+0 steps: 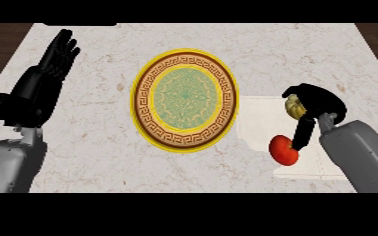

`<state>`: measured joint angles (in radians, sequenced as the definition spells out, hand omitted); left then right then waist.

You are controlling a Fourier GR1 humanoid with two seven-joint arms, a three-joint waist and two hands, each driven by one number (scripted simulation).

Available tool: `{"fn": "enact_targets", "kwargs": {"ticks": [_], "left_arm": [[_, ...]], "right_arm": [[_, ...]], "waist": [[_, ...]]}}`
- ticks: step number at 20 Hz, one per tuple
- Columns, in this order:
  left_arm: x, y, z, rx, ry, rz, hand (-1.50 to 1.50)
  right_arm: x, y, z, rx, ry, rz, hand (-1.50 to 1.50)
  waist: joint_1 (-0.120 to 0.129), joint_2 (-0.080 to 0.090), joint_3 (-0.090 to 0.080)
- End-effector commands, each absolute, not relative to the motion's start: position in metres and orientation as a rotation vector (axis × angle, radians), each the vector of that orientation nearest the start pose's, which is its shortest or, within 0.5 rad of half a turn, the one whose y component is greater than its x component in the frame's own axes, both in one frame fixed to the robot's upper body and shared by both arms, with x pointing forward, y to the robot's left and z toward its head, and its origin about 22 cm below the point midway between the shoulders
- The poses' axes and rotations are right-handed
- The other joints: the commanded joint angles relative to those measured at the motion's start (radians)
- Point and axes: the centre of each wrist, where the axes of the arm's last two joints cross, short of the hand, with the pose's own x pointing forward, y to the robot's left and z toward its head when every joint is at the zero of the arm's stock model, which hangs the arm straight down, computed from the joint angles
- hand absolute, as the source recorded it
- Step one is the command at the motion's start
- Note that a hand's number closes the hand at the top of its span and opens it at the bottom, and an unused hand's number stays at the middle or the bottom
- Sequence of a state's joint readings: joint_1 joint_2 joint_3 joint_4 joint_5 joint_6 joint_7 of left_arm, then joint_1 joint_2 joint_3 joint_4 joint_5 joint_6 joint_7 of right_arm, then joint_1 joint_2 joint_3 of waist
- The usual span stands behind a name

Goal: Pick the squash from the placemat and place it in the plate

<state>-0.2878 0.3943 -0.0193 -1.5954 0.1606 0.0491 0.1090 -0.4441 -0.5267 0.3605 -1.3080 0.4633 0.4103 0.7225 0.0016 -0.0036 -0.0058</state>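
Observation:
A round plate (185,60) with a yellow rim, brown patterned band and green centre lies on the marble counter. To its right lies a white placemat (260,117). The yellow squash (294,106) is held above the placemat, mostly hidden by my right hand (317,102), whose fingers curl round it from above. A red tomato (282,150) rests on the placemat just below the hand, with the thumb reaching down beside it. My left hand (53,60) stays open at the left edge, fingers up, resting.
The marble counter (96,145) ends at a dark wooden strip along the far left and far right corners. My right forearm (354,150) covers the placemat's right part.

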Motion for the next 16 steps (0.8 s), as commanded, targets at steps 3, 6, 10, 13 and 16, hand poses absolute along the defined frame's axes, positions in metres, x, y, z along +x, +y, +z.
{"fn": "enact_targets", "kwargs": {"ticks": [3, 6, 10, 13, 16], "left_arm": [[0.303, 0.297, 0.115, 0.159, -1.761, -0.234, 0.00], [0.294, 0.282, 0.086, 0.147, -1.735, -0.221, 0.00], [0.292, 0.304, 0.094, 0.222, -1.713, -0.169, 0.00], [0.280, 0.313, 0.085, 0.225, -1.703, -0.151, 0.00], [0.277, 0.320, 0.094, 0.231, -1.702, -0.162, 0.00]], "right_arm": [[0.332, -0.247, 0.069, -0.920, -0.842, 1.096, 1.50], [0.313, -0.259, 0.065, -1.027, -0.833, 1.039, 1.50], [0.249, -0.275, 0.018, -1.133, -0.607, 0.823, 1.50], [0.215, -0.280, 0.032, -1.235, -0.606, 0.742, 1.50], [0.181, -0.253, 0.052, -1.286, -0.710, 0.686, 1.50]], "waist": [[0.002, 0.004, 0.006], [-0.011, 0.001, 0.005], [-0.106, -0.024, 0.004], [-0.119, -0.033, 0.001], [-0.104, -0.032, 0.000]]}}
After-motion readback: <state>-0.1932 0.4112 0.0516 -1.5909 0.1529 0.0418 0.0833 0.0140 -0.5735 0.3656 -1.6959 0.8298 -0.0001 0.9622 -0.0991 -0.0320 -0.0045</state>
